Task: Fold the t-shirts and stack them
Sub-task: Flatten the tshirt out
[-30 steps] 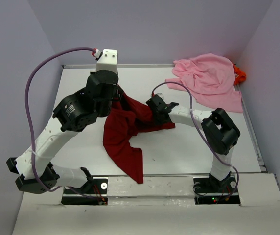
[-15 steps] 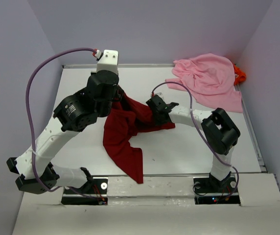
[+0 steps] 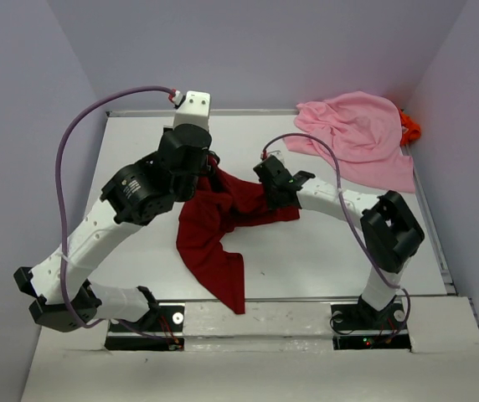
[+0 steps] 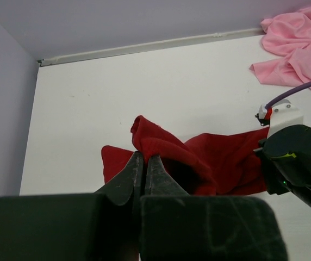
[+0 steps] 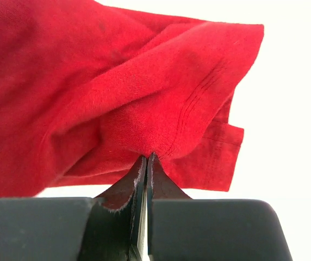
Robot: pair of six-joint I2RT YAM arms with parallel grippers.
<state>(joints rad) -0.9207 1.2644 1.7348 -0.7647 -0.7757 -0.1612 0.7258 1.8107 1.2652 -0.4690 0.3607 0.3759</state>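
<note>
My fingers (image 5: 122,191) are black, the table (image 3: 323,251) white, the shirts plain: dark red shirt (image 3: 214,230), pink shirt (image 3: 357,134), orange shirt (image 3: 410,127).

This looks to us like a robot lab, a small test booth. We see a white and black left robot arm (image 3: 97,226) and a matching right robot arm (image 3: 340,199), both bolted at the near edge of a flat white table (image 3: 306,255). Plain pale purple walls (image 3: 265,50) close in the left, far and right sides. A long purple cable (image 3: 62,159) loops from the left arm. Small lights (image 3: 365,341) glow on the right arm's black base (image 3: 390,331).
</note>
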